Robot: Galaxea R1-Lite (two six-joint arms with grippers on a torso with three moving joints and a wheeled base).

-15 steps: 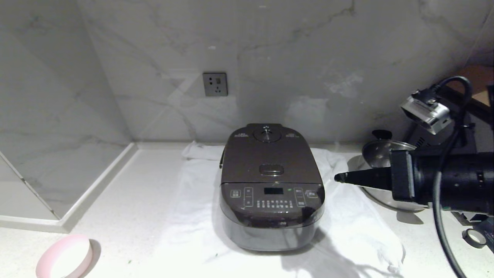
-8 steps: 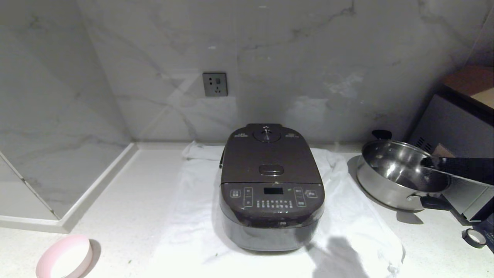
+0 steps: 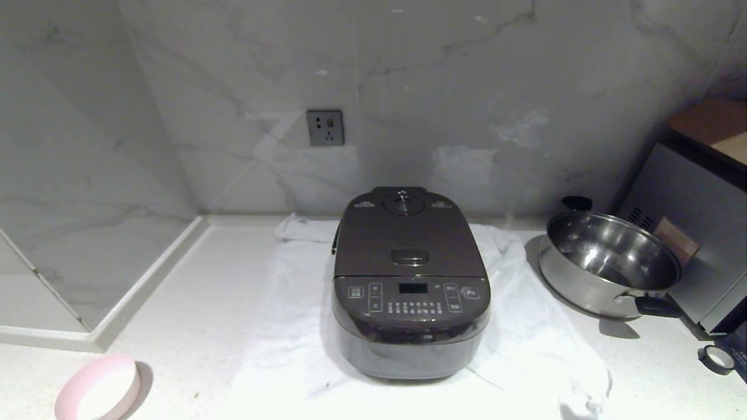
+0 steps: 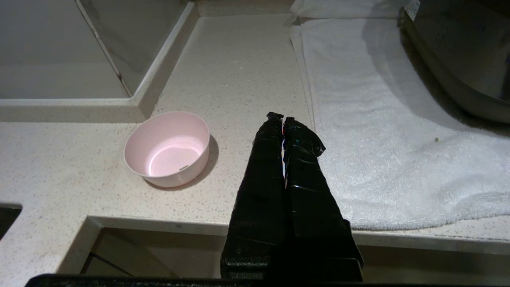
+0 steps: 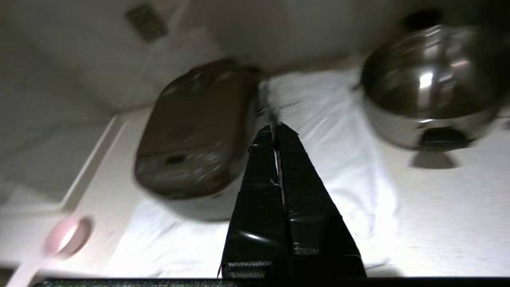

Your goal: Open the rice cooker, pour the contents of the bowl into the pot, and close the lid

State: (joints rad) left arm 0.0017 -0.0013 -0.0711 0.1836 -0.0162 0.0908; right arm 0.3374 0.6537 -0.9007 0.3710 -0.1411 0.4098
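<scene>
Both grippers are clenched and empty for you: left gripper (image 4: pixel 283 118) above the speckled counter's front edge (image 4: pixel 159 224), beside the pale pink bowl (image 4: pixel 167 148); right gripper (image 5: pixel 275 128) above the white towel (image 5: pixel 338 159), between the lid-shut dark brown rice cooker (image 3: pixel 411 280) and the steel pan (image 3: pixel 607 262). Panel writing is unreadable.

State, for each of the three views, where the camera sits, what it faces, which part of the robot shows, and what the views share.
Head: high, facing the closed rice cooker and backsplash; no arm.
Left wrist: behind the shut left claw, facing the bowl and towel.
Right wrist: behind the shut right claw, above cooker and steel pan.
Shared: cooker, bowl, towel.
</scene>
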